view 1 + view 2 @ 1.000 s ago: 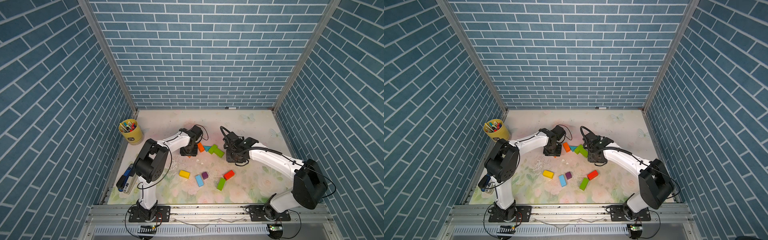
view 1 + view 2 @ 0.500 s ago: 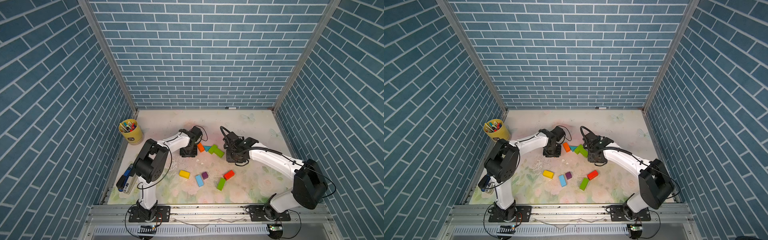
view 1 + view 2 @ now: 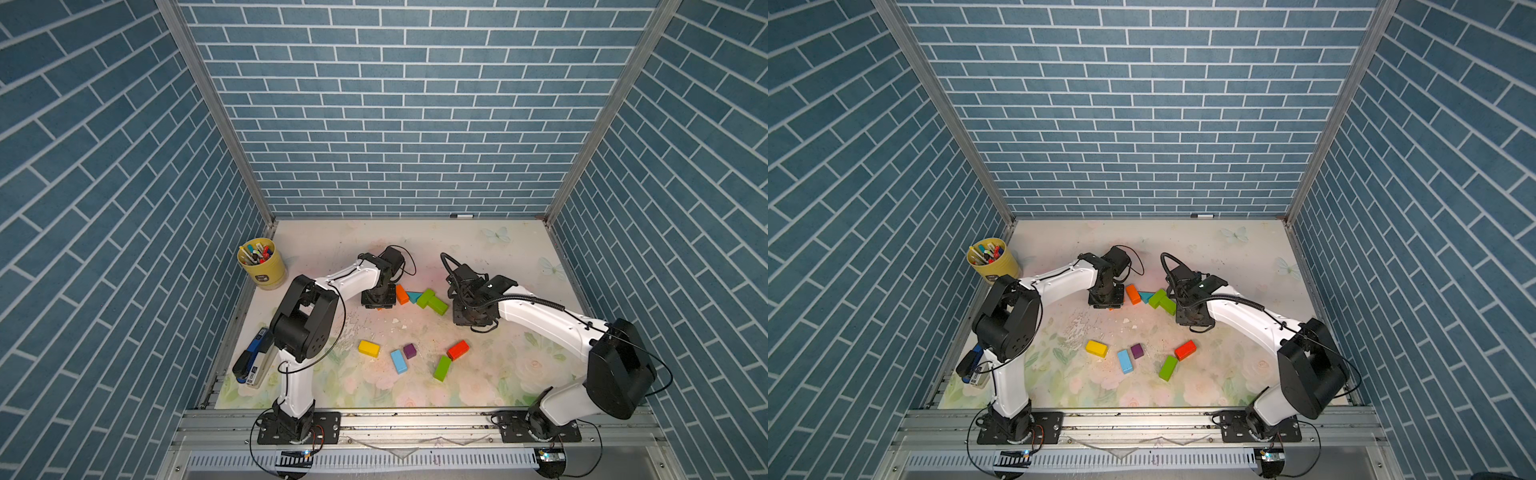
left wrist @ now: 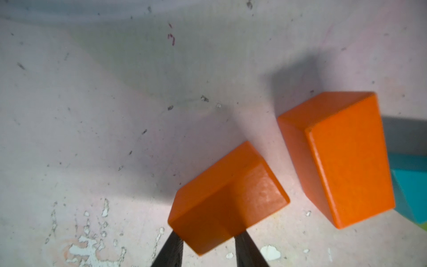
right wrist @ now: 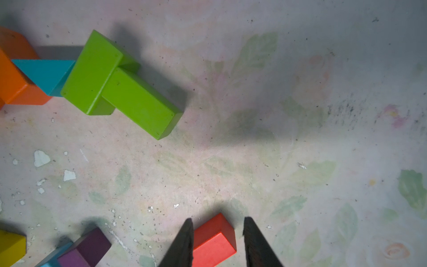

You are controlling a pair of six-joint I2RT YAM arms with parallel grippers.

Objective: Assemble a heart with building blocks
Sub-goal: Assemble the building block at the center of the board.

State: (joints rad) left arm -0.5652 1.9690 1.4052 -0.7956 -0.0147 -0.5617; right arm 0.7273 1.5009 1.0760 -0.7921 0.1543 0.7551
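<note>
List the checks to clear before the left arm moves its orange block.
1. Left tool closed on the glossy orange block: ok.
2. Held block clear of the floral table: cannot tell.
3. Space beside the lying orange brick free of blocks: ok.
4. Lying orange brick touching the teal triangular block: ok.
5. Right tool open, holding nothing, away from the left arm: ok.
</note>
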